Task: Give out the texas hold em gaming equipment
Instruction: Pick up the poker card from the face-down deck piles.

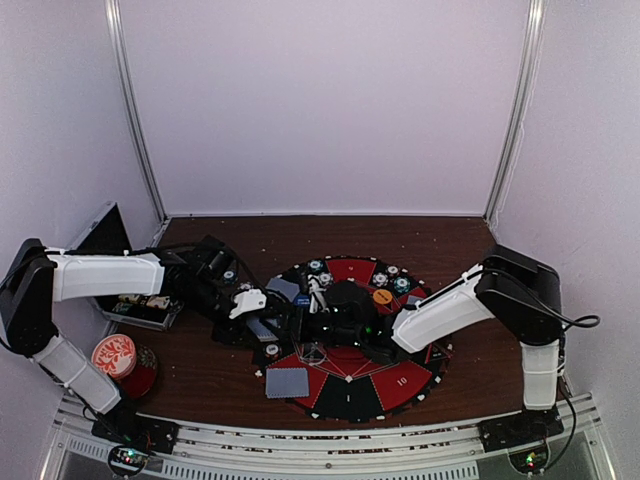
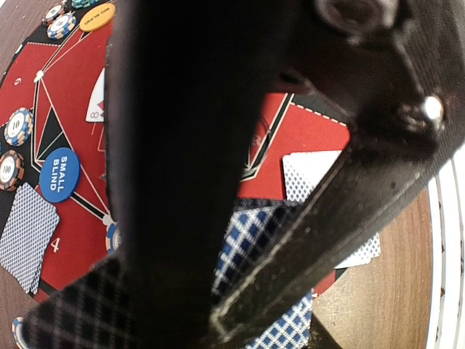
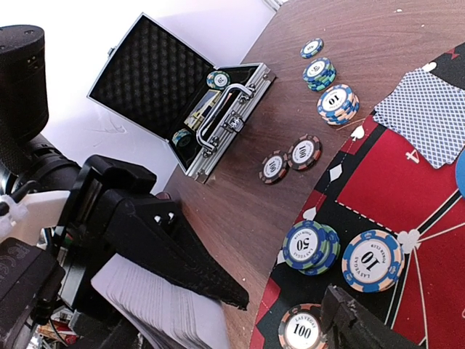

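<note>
Now, on your left, your left gripper [image 1: 256,316] is pinched tight on the deck of playing cards [image 3: 163,309] over the left edge of the mat [image 1: 400,382]. One card [image 1: 287,382] lies face down at the mat's near left. Rightward, your right gripper [image 1: 320,322] hangs spread and empty over the mat's centre.

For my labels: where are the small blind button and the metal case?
small blind button [image 2: 59,174], left wrist view, centre of its face
metal case [image 3: 149,69], right wrist view, foam of its lid
</note>
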Controlling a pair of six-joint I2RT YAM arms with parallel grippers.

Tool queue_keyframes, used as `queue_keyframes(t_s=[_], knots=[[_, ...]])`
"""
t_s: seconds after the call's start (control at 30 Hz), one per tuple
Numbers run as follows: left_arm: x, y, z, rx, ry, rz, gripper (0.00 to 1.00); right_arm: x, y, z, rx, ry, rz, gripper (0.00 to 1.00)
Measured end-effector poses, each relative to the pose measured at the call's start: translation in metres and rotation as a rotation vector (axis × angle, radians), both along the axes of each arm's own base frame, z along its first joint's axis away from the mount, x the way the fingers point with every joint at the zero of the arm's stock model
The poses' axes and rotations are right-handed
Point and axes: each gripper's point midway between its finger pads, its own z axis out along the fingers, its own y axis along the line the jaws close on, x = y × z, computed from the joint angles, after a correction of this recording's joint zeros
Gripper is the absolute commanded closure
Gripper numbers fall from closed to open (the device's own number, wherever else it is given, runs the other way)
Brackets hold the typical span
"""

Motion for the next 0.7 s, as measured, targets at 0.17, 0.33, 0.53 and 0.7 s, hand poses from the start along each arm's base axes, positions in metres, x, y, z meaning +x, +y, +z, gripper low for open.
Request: queue_keyframes(t_s=[0.17,0.33,0.53,0.7], knots=[[0.002,0.001,-0.001,0.009,-0.007,0.008,0.61,-0.001,0.000,0.003,-0.016,-0.031,0.000,0.42],[0.003,-0.001,0.000,0.004,-0.018,0.007,0.61,-0.001,-0.006,0.013,-0.024,-0.057,-0.014,0.51],[0.004,-0.002,0.000,0.002,-0.022,0.008,0.61,-0.001,-0.015,0.022,-0.030,-0.079,-0.035,0.54],[0.003,-0.002,0.000,0.002,-0.021,0.005,0.61,-0.002,-0.019,0.025,-0.038,-0.095,-0.036,0.59]])
